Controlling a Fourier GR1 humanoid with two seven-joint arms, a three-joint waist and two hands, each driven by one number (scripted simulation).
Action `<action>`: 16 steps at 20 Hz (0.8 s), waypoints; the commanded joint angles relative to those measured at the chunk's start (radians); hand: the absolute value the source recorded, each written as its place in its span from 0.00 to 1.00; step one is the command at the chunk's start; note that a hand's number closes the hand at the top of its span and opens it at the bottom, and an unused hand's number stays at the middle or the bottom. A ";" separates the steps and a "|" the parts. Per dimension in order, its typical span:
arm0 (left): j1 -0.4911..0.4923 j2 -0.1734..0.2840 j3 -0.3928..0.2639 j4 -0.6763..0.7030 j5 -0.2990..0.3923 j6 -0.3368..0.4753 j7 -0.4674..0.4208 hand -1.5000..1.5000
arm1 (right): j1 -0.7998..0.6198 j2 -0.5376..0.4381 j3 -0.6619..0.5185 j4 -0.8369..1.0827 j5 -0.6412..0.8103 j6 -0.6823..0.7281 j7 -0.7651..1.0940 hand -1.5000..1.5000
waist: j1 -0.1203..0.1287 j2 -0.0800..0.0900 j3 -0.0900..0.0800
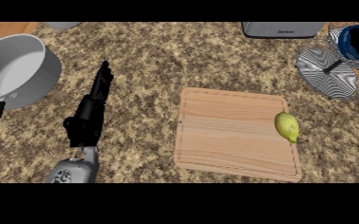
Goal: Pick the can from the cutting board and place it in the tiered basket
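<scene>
On the wooden cutting board (231, 133), right of centre, lies only a yellow-green fruit (287, 126) at its right edge; no can shows. Left of it, the left hand (95, 105) extends with straight fingers together.

Single head view, looking steeply down on the desk (210, 57). Left forearm enters from the lower edge; cutting board (231, 133) sits near, centre-right.
</scene>
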 commanded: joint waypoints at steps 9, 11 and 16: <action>-0.016 0.013 0.013 -0.003 0.000 -0.015 0.028 0.50 | -0.102 -0.114 -0.091 0.317 -0.084 -0.217 -0.053 1.00 | 0.004 0.003 0.001; 0.027 0.019 0.011 -0.024 0.016 -0.031 -0.013 0.50 | -0.125 -0.153 -0.073 0.452 -0.043 -0.313 -0.087 1.00 | 0.012 0.005 0.001; 0.017 -0.006 0.009 0.078 0.004 -0.017 -0.091 0.50 | -0.154 -0.247 -0.034 0.562 -0.033 -0.330 -0.153 1.00 | 0.005 0.004 0.000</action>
